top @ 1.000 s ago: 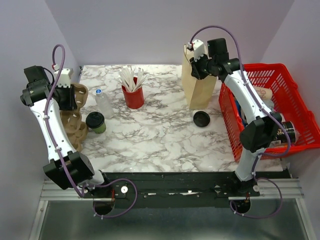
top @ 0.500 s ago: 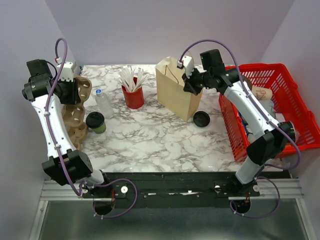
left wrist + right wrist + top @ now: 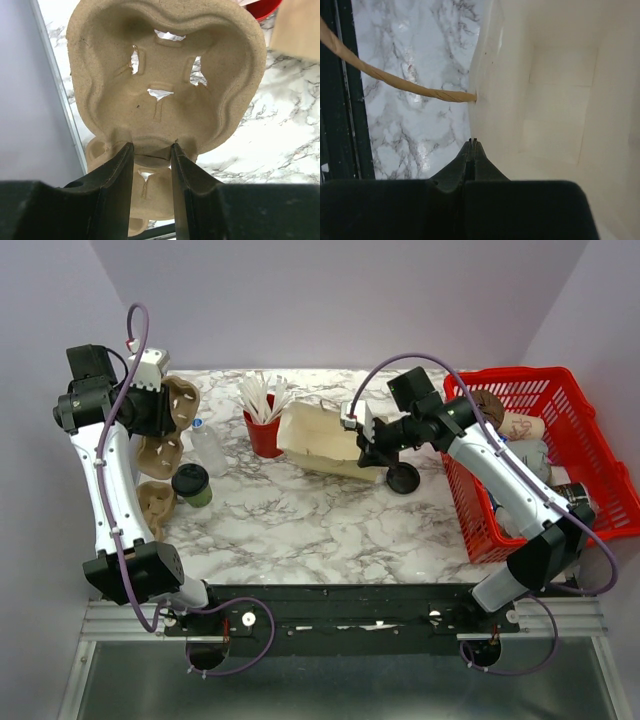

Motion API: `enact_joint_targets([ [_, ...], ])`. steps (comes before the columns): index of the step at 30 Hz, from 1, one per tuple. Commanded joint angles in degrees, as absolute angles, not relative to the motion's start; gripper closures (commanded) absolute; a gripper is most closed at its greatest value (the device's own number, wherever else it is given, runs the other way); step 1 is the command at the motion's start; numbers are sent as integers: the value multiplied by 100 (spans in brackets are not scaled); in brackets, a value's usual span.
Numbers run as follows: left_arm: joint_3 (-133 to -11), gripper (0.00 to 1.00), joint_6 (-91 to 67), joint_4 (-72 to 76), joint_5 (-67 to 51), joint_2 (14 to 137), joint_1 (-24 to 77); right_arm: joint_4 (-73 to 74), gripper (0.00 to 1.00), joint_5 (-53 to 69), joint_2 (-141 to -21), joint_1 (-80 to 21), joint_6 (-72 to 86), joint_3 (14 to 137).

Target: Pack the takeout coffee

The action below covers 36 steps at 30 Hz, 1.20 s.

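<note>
Two arms rise from the near edge of a glossy white-and-grey marble-look bench. Nearest on the left is the takeout coffee, a small olive-green paper cup w/ round black plastic lid. It stands upright on the bench, just beside a stack of moulded-pulp trays (tan, rough fibre, lobed wells).

Centre-rt, a loose flat black disc lies on the marble, close by the right pincer. That pincer is pinched fully closed on the rim of a tan paper bag, which is held tilted w/ its open mouth up. In the wrist view the jaws meet on the thin paper edge. The bag's inside is pale, smooth and creased, and a twisted paper-cord handle runs off left.

Behind the coffee: a clear plastic bottle w/ blue cap, then a red cup of white sticks just beside the bag's end.

Far left, the left pincer is narrow, clamped on the rim of a pulp cup carrier. Its black fingers sit either side of the edge, and another tray shows beneath.

Far rt: a red plastic lattice basket w/ cups inside, print too small to read.
</note>
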<state>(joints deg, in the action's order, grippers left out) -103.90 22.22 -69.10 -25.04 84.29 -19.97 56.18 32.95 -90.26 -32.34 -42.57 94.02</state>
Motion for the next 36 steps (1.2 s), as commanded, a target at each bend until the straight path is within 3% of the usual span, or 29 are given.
enact_joint_targets([
  [1,-10687,100,2197,-6838,-2716,8534,-1837,6143,99,3726,-8824,-3252,-4790,9369],
  [7,-10793,100,2197,-6838,-2786,8613,-1749,6381,97,3832,-8754,-3261,-4948,9580],
  [9,-10828,100,2223,-6820,-2847,8613,-1714,6381,86,3911,-8745,-3269,-4887,9615],
  [10,-10837,100,2241,-6812,-2891,8605,-1714,6398,73,3937,-8754,-3270,-4878,9641],
  [13,-10776,100,2259,-6724,-3005,8561,-1679,6600,52,3964,-8903,-3270,-4878,9904],
  [22,-10793,100,2276,-6645,-3155,8534,-1529,6197,41,3762,-9044,-3086,-3886,10906],
  [30,-10723,100,2276,-6601,-3287,8508,-1459,4913,43,3463,-9429,-2023,-2533,11625],
  [36,-10556,100,2303,-6504,-3427,8394,-1433,4834,43,3330,-10045,-1494,-2645,12208],
])
